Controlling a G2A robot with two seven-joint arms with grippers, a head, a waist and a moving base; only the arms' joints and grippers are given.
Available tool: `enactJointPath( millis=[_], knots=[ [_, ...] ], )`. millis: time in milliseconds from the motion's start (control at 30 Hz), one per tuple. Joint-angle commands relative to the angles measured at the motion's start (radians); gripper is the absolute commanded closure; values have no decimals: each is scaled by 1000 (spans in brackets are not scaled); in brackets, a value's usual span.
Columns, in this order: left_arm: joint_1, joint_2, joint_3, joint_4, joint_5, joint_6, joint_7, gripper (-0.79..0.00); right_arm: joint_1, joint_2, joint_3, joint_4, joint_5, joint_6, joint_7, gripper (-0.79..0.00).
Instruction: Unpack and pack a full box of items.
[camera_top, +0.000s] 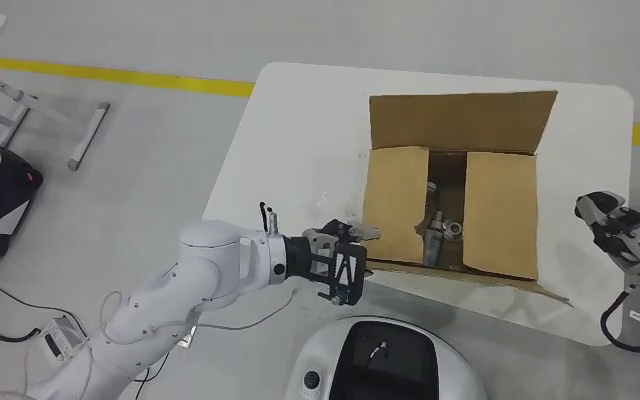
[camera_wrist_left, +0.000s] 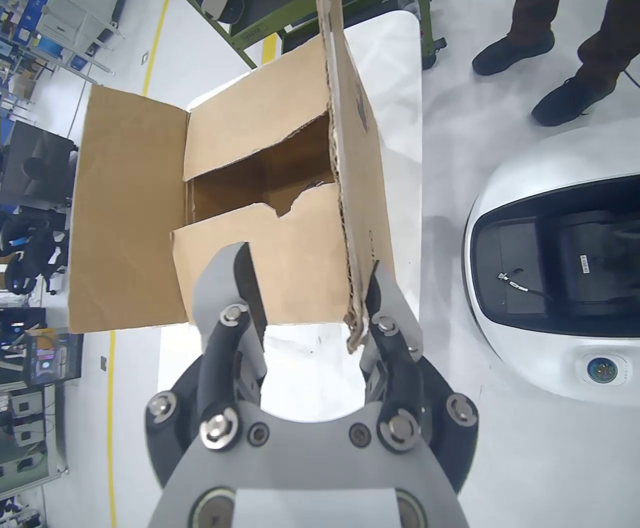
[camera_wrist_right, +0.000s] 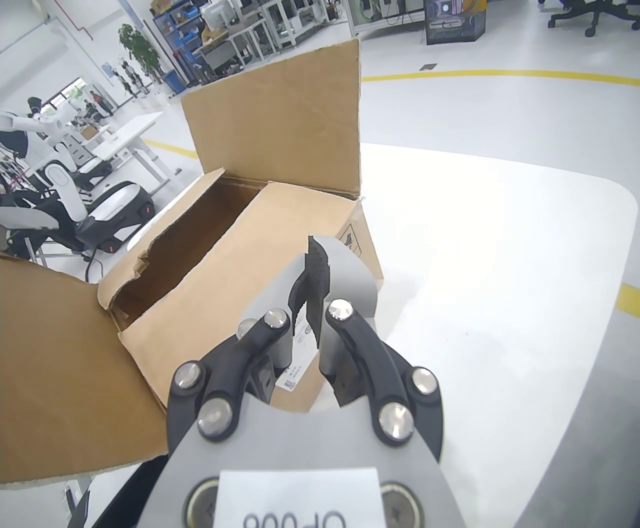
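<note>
A brown cardboard box (camera_top: 495, 215) stands on the white table (camera_top: 300, 140). Its back flap is raised, its front flap stands nearly upright, and the two side flaps lie half closed over the top. Through the gap between them I see grey metal items (camera_top: 437, 235) inside. My left gripper (camera_top: 357, 263) is open at the box's near left corner. In the left wrist view the left gripper (camera_wrist_left: 307, 292) has the box's side wall (camera_wrist_left: 300, 260) just ahead of its fingers and the torn flap edge (camera_wrist_left: 356, 320) by one finger. My right gripper (camera_wrist_right: 314, 272) is shut and empty, beside the box's right side (camera_wrist_right: 235, 320), and it sits at the table's right edge (camera_top: 600, 213).
Bare table top (camera_top: 290, 190) lies left of the box and behind it (camera_wrist_right: 490, 240). The table's front edge runs close under the box's upright front flap (camera_top: 500, 283). Grey floor with a yellow line (camera_top: 120, 75) surrounds the table.
</note>
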Motion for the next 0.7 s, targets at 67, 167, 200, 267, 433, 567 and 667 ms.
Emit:
enactJointPath(
  millis=[67, 167, 200, 267, 433, 567, 667],
  knots=[
    [-56, -14, 60, 44, -9, 90, -48, -785, 2, 1, 8, 5, 6, 3, 1, 0],
    [-111, -28, 108, 82, -37, 159, -89, -785, 4, 2, 14, 8, 8, 4, 1, 0],
    [-132, -33, 124, 93, -46, 180, -101, -785, 5, 2, 16, 10, 9, 6, 1, 0],
    [-171, -43, 154, 122, -70, 214, -124, -785, 7, 3, 19, 12, 11, 7, 0, 0],
    [-262, -65, 220, 181, -75, 269, -171, -785, 10, 2, 26, 12, 45, 19, -7, 0],
    [-308, -79, 262, 216, -58, 302, -199, -785, 14, 3, 33, -1, 100, 13, 8, 0],
    [-323, -87, 286, 242, -42, 314, -212, -785, 13, 3, 28, -9, 154, -3, 26, 0]
  ],
)
